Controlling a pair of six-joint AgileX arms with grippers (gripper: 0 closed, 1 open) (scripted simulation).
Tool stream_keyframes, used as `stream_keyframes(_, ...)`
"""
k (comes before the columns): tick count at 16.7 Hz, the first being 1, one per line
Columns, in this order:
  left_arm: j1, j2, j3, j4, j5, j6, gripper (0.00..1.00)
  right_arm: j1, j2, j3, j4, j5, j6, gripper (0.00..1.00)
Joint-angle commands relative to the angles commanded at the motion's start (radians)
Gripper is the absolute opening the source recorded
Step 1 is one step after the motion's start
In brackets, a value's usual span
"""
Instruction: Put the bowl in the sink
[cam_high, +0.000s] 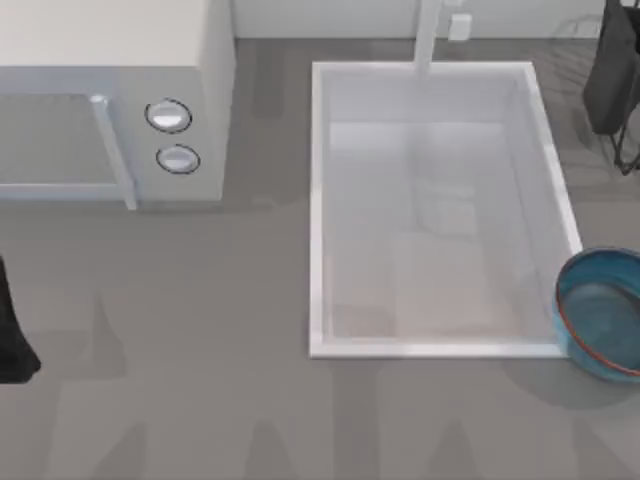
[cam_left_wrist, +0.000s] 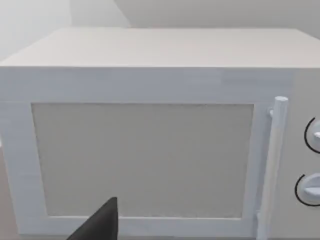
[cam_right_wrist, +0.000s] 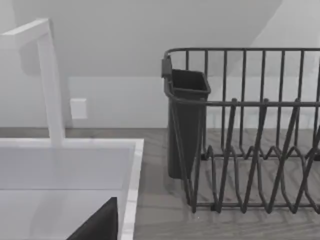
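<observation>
Looking at it, you haven't grabbed anything yet: the bowl (cam_high: 603, 312) sits at the worktop's right edge, just beside the sink's (cam_high: 320, 200) near right corner, so the right arm reaches next, hand state unclear.

Sink (cam_high: 322, 200) sits mid-counter (cam_high: 200, 400), faucet (cam_high: 428, 35) at its far edge. Microwave (cam_high: 110, 100) far left. Bowl (cam_high: 603, 312) on counter, touching sink's near right corner. Dish rack (cam_right_wrist: 250, 150) far right, behind bowl.
</observation>
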Motion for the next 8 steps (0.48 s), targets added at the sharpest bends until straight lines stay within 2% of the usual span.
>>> stream_keyframes(4, 0.000, 0.000, 0.000, 0.000, 0.000, 0.000, 1.00, -0.003, 0.033, 0.031, -0.031, -0.002, -0.005, 1.00)
stream_keyframes(8, 0.000, 0.000, 0.000, 0.000, 0.000, 0.000, 1.00, -0.024, 0.224, 0.194, -0.187, -0.013, -0.023, 1.00)
